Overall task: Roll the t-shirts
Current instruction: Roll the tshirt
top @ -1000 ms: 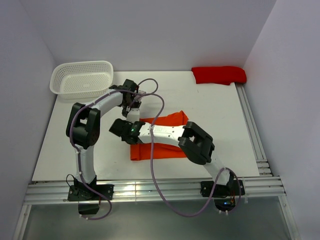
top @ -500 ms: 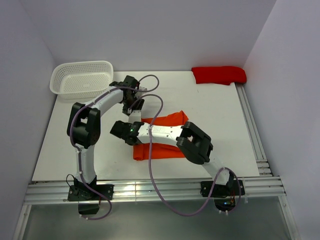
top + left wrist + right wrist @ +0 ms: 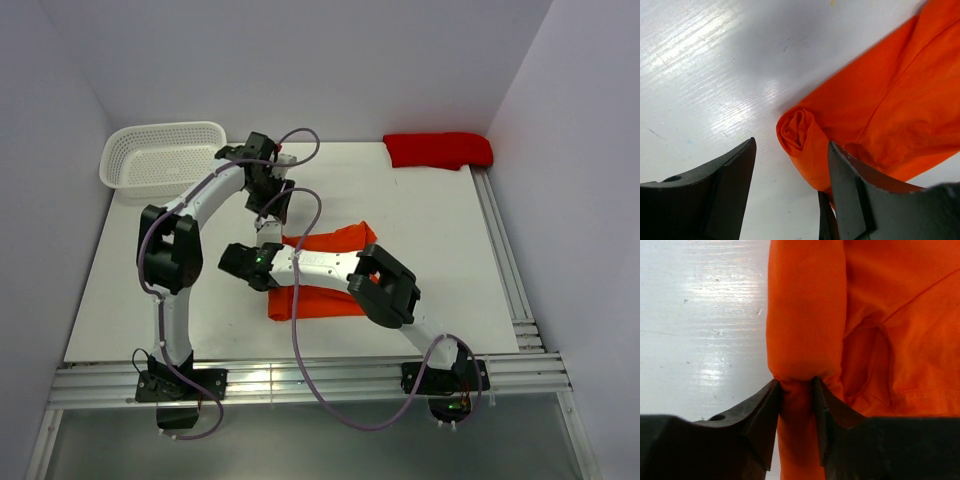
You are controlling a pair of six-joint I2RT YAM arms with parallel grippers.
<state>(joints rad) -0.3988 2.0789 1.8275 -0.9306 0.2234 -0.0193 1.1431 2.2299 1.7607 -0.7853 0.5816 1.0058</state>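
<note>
The white desk [image 3: 430, 230] carries the orange t-shirt [image 3: 338, 240] at its middle, partly wound into a roll [image 3: 799, 131] along its left edge. The red t-shirt [image 3: 438, 150] lies bunched at the far right corner, well apart, and a basket [image 3: 160, 155] sits far left. The roll's long axis runs near to far. The left arm [image 3: 205, 195] is over its far end. The left jaws stand wide and hold nothing, with the spiral end between them; whether either finger touches cloth I cannot tell. The right jaws, narrow, pinch the roll across its width, nearer the front. From above, the arms hide both grips and most of the roll; only the wrist views show them.
</note>
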